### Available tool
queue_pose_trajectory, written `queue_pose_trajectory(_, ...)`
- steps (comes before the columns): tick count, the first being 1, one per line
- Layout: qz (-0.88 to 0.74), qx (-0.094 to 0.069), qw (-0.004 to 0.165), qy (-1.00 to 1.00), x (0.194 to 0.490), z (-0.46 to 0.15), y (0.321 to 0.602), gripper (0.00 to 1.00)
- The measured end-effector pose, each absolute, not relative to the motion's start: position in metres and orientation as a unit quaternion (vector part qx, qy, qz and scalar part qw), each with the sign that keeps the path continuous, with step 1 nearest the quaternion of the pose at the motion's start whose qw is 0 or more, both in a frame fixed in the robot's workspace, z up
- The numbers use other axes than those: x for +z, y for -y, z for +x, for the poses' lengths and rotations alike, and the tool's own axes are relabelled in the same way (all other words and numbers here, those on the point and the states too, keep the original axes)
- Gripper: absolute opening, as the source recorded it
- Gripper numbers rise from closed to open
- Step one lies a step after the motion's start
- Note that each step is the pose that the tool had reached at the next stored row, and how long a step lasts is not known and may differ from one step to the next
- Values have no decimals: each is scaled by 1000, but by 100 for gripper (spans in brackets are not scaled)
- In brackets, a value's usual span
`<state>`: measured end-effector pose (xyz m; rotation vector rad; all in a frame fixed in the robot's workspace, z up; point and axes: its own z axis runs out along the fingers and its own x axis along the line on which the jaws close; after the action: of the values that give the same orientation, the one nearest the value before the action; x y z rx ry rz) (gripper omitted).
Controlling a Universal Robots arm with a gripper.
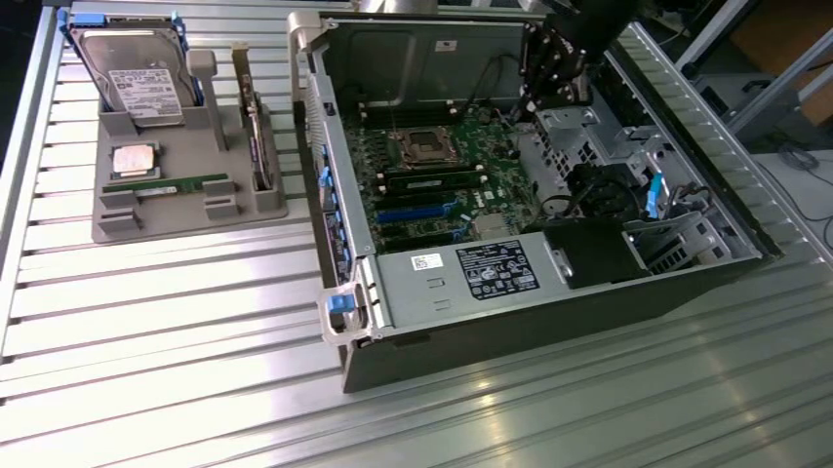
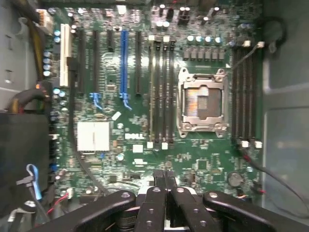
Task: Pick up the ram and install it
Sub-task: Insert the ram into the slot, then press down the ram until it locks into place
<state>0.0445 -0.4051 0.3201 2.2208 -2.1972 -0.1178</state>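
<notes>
The ram (image 1: 167, 185), a narrow green stick, lies in the front slot of the grey holder (image 1: 124, 226) at the exterior view's left, far from the arm. My gripper (image 2: 165, 175) hovers over the motherboard (image 2: 111, 159) inside the open computer case (image 1: 521, 322). Its dark fingers (image 2: 157, 180) are pressed together with nothing between them. The black memory slots (image 2: 161, 92) run beside the bare processor socket (image 2: 202, 104). In the exterior view the arm (image 1: 563, 60) reaches down into the case's far side, and a second stick (image 1: 434, 181) appears seated by the socket (image 1: 424, 146).
The grey holder also carries a hard drive (image 1: 135, 73), a square silver processor chip (image 1: 135, 159) and an upright expansion card (image 1: 257, 132). The power supply (image 1: 469, 273) and drive cage (image 1: 651, 244) fill the case's near end. Cables (image 2: 34, 101) cross inside. Everything rests on a ribbed metal table (image 1: 195, 370).
</notes>
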Motion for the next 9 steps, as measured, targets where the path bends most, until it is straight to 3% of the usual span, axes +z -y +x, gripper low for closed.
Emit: queue_pose_trajectory(9,710,-38,8,703,320,50,405,11)
